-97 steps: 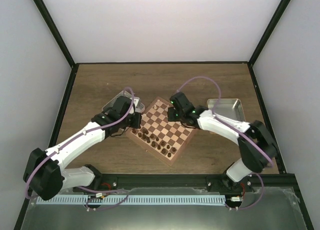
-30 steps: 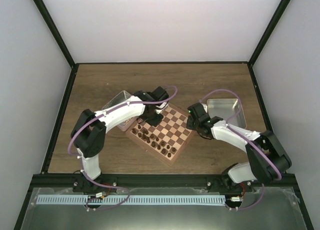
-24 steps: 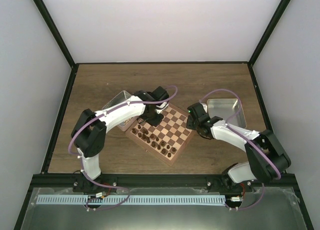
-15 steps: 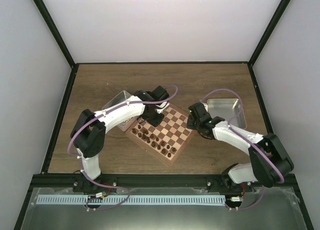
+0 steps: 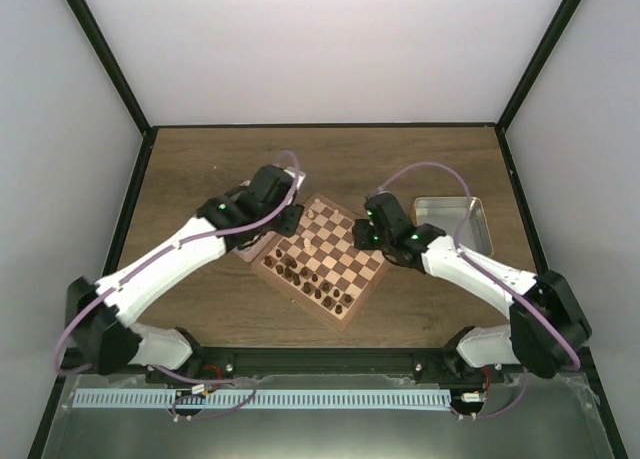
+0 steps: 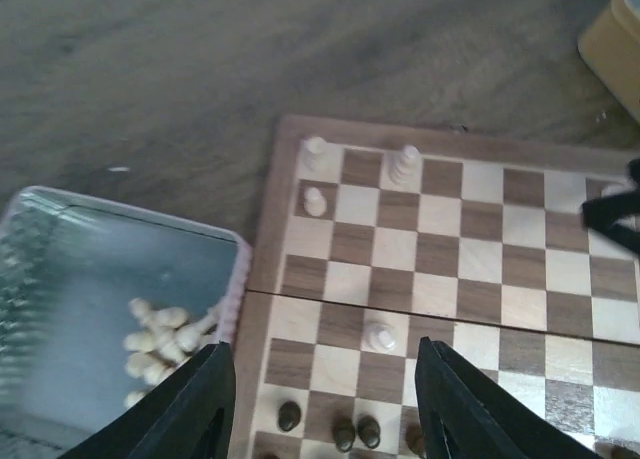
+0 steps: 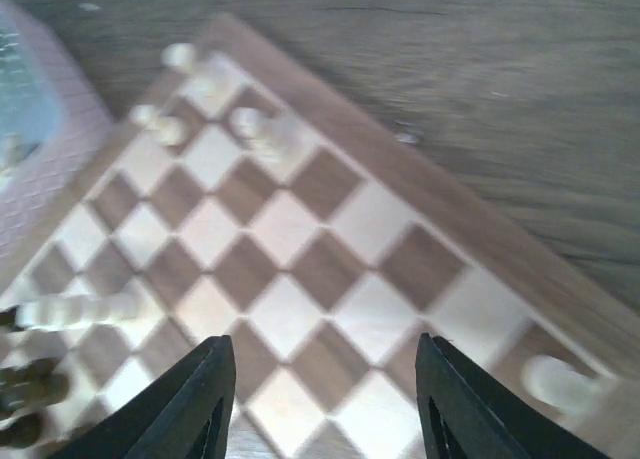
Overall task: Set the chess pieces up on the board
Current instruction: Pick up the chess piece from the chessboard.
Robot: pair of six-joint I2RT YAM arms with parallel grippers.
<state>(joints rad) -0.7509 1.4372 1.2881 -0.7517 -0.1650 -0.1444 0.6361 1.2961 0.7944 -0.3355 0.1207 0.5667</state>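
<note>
You are holding your left pincer (image 6: 322, 379) and right pincer (image 7: 322, 379) apart and empty over the board (image 6: 420, 294), with the chess pieces (image 6: 165, 334) lying heaped in the tray (image 6: 110, 269) toward the worktop's (image 6: 150, 79) left edge, nearest your left pincer.

Soft, even light fills the overhead view: the white walls (image 5: 320, 49) are bright and shadows are faint. The left wrist view is fairly sharp, with hazy glare on the tray (image 6: 100, 279) at 8 o'clock. The right wrist view is motion-blurred, smearing the board (image 7: 300, 239) throughout.
</note>
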